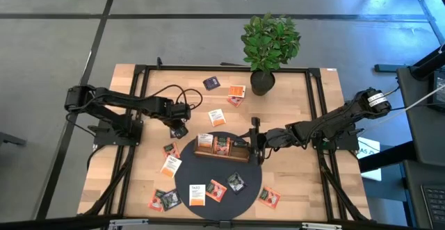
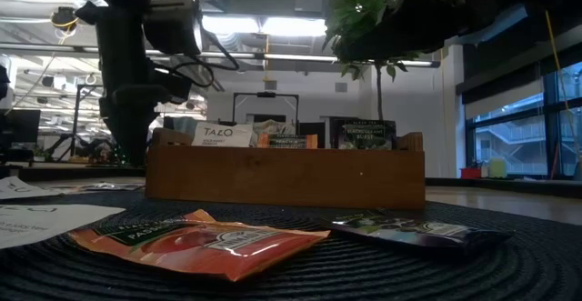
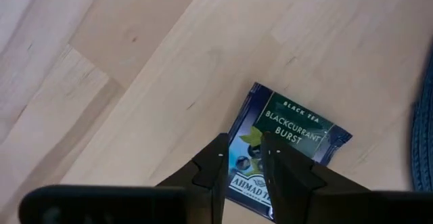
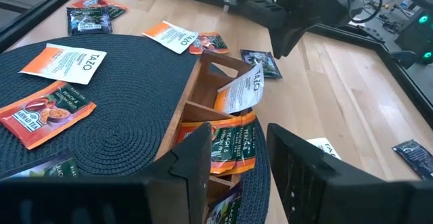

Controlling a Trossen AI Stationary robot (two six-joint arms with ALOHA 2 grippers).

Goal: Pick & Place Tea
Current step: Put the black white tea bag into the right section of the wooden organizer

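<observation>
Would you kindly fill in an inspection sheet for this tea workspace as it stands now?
Surface: wooden table with a round dark mat.
Job's things: wooden tray on the mat, several sachets standing in it; loose tea sachets on mat and table; a dark Blackcurrant Burst sachet beneath the left end effector.
Clutter: potted plant at the table's far edge.
Grippers: left end effector directly above that dark sachet, fingers slightly apart; right end effector open by the tray's end.
Cables: black cable looped on the left arm.
Surroundings: grey floor; no person seen.
</observation>
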